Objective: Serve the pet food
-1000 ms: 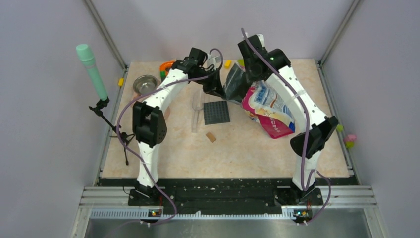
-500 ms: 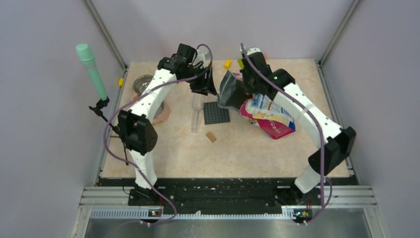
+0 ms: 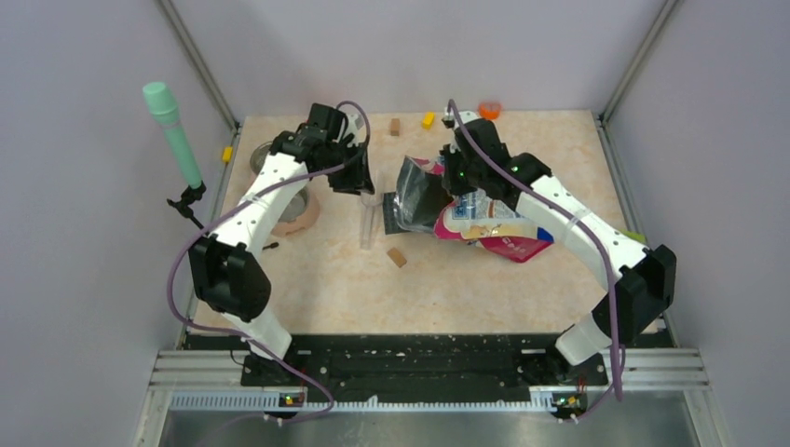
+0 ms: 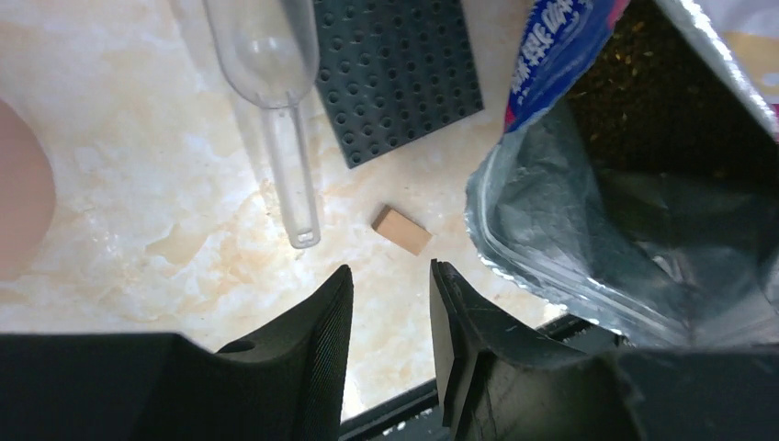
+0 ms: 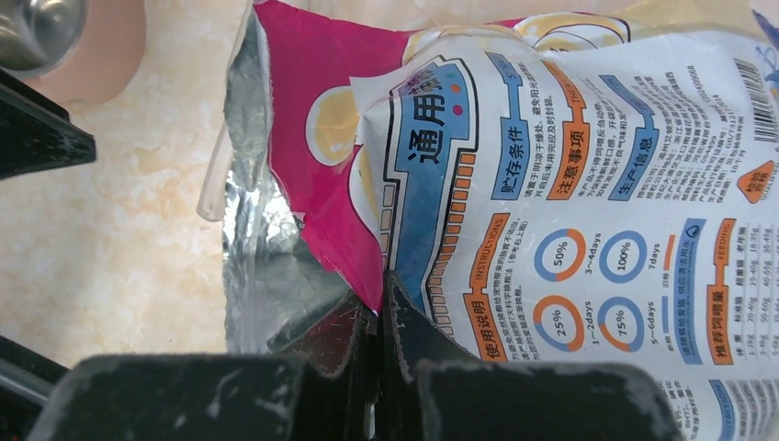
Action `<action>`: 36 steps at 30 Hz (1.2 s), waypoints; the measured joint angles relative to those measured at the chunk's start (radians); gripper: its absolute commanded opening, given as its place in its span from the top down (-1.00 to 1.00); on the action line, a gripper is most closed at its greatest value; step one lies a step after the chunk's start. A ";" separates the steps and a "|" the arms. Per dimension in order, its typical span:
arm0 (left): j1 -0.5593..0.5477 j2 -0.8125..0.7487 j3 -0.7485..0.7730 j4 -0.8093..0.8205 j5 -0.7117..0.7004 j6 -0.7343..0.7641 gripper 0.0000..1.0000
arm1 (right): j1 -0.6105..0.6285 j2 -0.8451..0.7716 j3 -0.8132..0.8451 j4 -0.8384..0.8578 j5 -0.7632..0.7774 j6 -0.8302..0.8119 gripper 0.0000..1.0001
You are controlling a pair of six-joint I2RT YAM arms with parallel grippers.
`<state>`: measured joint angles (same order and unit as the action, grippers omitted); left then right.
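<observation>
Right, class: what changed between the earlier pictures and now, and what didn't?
The left claw let go of the pet food bag and moved left, toward the scoop. The right claw closed on the bag's rim and dragged its mouth over the grey plate. Scoop and tan block stayed.

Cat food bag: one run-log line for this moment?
right jaws: shut on cat food bag edge | left jaws: open, empty, near scoop | bag mouth: open, kibble visible

The clear plastic scoop (image 4: pixel 268 64) and dark grey square studded plate (image 4: pixel 395 83), left of the glossy pink-and-blue pet food bag (image 4: pixel 588 216), run off the left wrist view's top edge; the bag's dark-brown kibble pellets (image 4: pixel 661 87) blur together.
</observation>
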<state>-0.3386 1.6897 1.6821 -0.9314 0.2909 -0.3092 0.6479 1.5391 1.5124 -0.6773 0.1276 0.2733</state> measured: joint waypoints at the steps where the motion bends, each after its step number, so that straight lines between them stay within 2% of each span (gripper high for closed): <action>1: 0.000 -0.005 -0.019 0.004 -0.008 -0.003 0.20 | 0.000 -0.001 -0.004 0.011 -0.006 0.001 1.00; 7: 0.000 -0.107 -0.179 0.081 -0.110 -0.020 0.19 | 0.018 0.017 -0.094 0.132 -0.080 0.053 1.00; 14: 0.000 -0.161 -0.190 0.131 -0.204 -0.034 0.12 | 0.053 0.114 -0.063 0.129 -0.097 0.055 1.00; 26: 0.022 -0.157 -0.187 0.127 -0.193 -0.087 0.08 | -0.015 0.045 0.003 0.048 -0.110 -0.019 1.00; 32: 0.043 -0.130 -0.171 0.131 -0.169 -0.095 0.06 | 0.069 0.080 -0.131 0.175 -0.134 0.029 1.00; 36: 0.049 -0.125 -0.165 0.131 -0.152 -0.105 0.06 | 0.090 0.119 -0.138 0.167 -0.150 0.040 1.00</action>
<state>-0.2893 1.5646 1.5169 -0.8005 0.1387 -0.4137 0.7380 1.6585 1.3746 -0.5106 -0.0223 0.3134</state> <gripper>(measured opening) 0.470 0.014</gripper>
